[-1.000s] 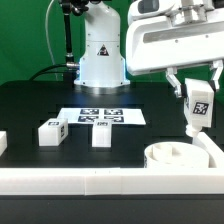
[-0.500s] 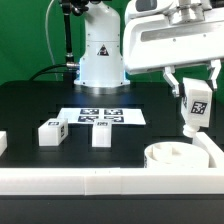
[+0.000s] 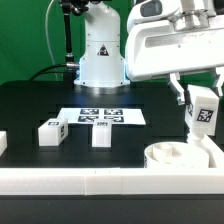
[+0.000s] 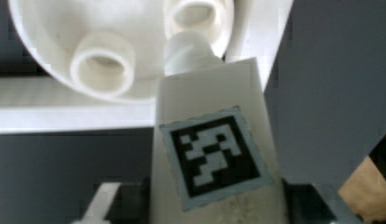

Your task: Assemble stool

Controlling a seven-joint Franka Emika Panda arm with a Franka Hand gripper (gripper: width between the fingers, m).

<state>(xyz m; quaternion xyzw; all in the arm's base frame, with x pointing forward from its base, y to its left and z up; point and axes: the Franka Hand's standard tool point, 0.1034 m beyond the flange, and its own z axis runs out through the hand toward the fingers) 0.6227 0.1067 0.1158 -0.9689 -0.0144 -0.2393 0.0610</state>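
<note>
My gripper is shut on a white tagged leg and holds it upright above the round seat disc at the exterior view's right. In the wrist view the leg fills the middle, its tip pointing down at the seat disc near two round sockets. Two more legs stand on the black table toward the exterior view's left. A further white piece shows at the left edge.
The marker board lies flat in the middle of the table. A long white border rail runs along the front edge and wraps the seat disc's corner. The robot base stands at the back.
My gripper with the leg has shifted a little to the exterior view's right and slightly lower, closer over the seat disc.
</note>
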